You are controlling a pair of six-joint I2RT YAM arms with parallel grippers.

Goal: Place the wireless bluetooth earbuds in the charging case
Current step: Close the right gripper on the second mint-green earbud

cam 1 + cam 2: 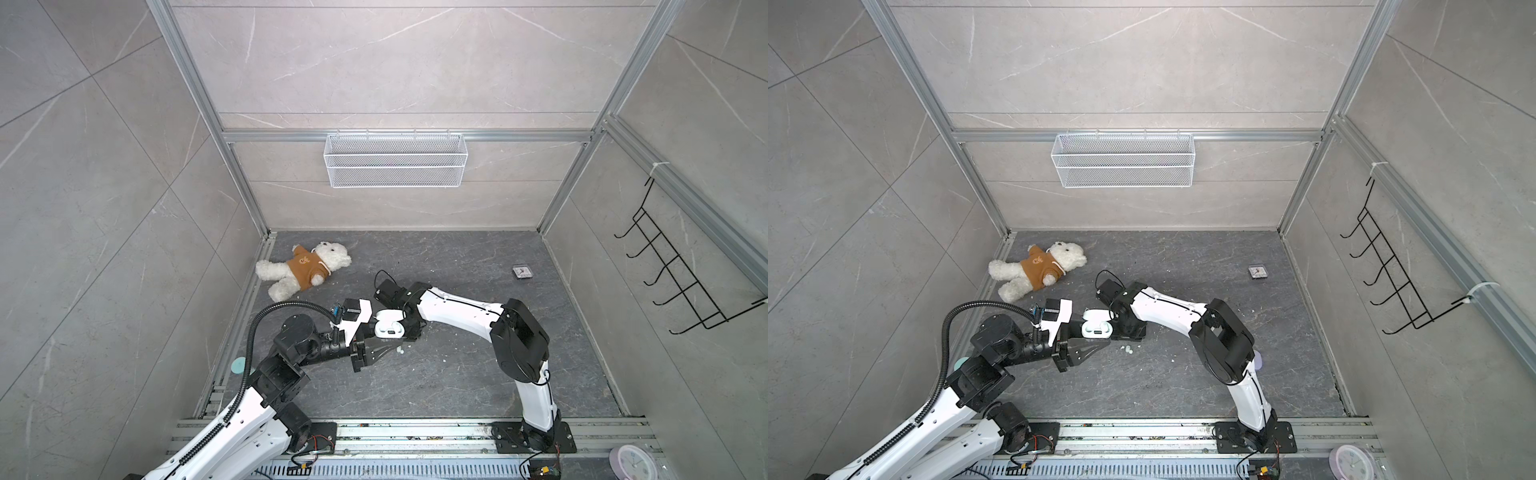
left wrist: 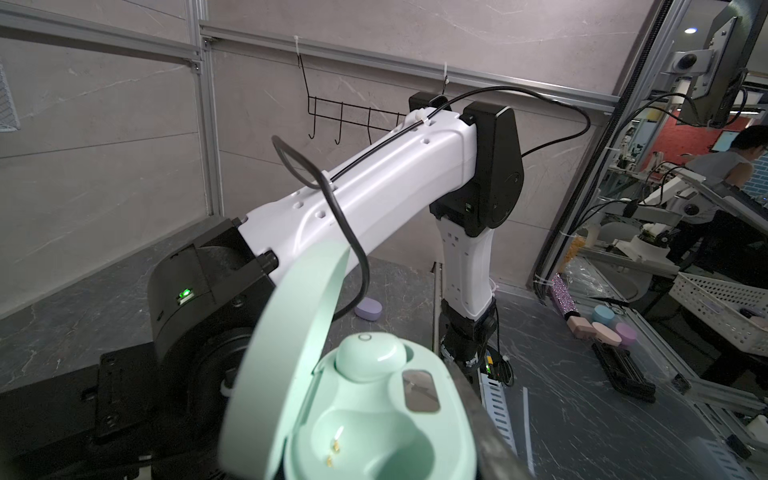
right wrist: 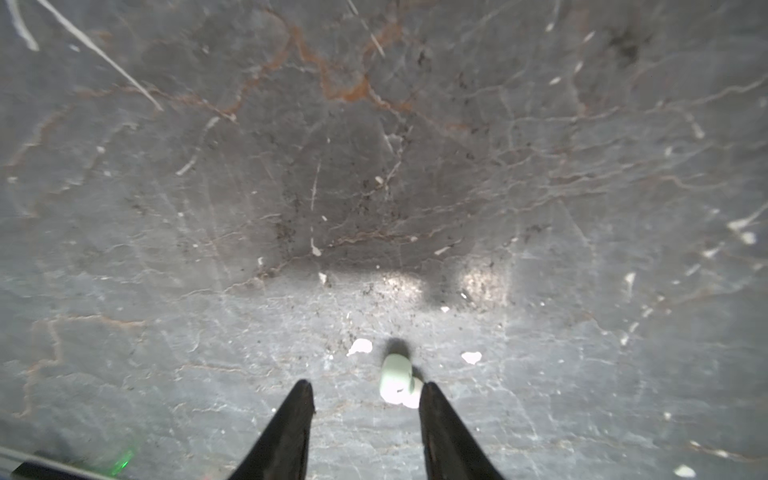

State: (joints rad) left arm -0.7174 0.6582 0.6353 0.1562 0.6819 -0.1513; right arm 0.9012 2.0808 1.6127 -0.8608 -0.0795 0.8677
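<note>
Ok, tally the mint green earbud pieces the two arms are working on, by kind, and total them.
charging case: 1, held with its lid open
earbuds: 2, one seated in the case, one loose on the table
total: 3

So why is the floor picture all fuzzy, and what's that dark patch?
Right wrist view: blurry, worst at the edges; the dark patch on the floor is a shadow, two glare spots beside it. Left wrist view: the charging case is a bit blurry, most of all its open lid.
</note>
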